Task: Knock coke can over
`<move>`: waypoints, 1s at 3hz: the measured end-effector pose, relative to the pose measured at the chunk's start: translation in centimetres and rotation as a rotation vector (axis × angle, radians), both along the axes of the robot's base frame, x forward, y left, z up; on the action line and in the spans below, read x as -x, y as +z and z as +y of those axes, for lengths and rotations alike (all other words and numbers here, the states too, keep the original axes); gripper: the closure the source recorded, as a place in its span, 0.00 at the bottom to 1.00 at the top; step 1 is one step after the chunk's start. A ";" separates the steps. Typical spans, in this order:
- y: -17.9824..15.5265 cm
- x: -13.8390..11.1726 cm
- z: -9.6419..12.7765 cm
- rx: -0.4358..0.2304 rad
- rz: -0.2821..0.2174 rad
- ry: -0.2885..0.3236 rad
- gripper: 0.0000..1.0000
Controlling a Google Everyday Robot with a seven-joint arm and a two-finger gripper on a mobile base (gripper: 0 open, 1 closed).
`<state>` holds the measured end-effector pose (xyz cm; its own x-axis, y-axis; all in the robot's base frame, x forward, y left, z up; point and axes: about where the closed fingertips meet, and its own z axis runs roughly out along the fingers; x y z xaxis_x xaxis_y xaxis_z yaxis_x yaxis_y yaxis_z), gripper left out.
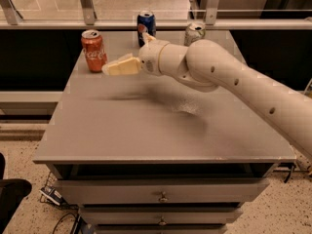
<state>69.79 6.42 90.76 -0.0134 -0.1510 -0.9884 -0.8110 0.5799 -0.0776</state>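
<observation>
Arm (234, 82) in from lower rt, slanting up and left over the table (146, 130): thick rounded forearm, then a bulbous wrist joint near rear-centre. Gripper (119, 66) out at the end, pointing left and slightly down, held above the surface w/ a blurred shadow beneath. Tip just beside lower rt side of coke can (93, 51); touching or not, can't tell. Fully open, though it reads as one pale wedge.

Materials: arm shell smooth, matte cream-white plastic w/ small dark round holes along it. Gripper a yellower cream, flat and tapered. Tabletop plain grey, matte, square-edged. Grey drawers (163, 194) below w/ small round metal knobs. Floor (292, 213) speckled, terrazzo-like. Metal rail (58, 24) and posts behind table.

Coke can upright near rear-left corner of table, a red-orange cylinder w/ silver top. White cursive "Coca-Cola" script on its side, partly readable. Blue can (146, 26) upright at rear-centre, behind wrist, w/ Pepsi-style round logo, lettering not legible. Pale silver-green can (194, 33) upright at rear-rt, just behind arm, no readable writing. All three cans apart from each other.
</observation>
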 end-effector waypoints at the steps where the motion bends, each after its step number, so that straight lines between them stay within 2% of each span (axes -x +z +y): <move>1: -0.3 -1.1 2.7 -0.055 0.004 0.039 0.00; 3: -0.6 -3.2 6.3 -0.098 -0.018 0.076 0.00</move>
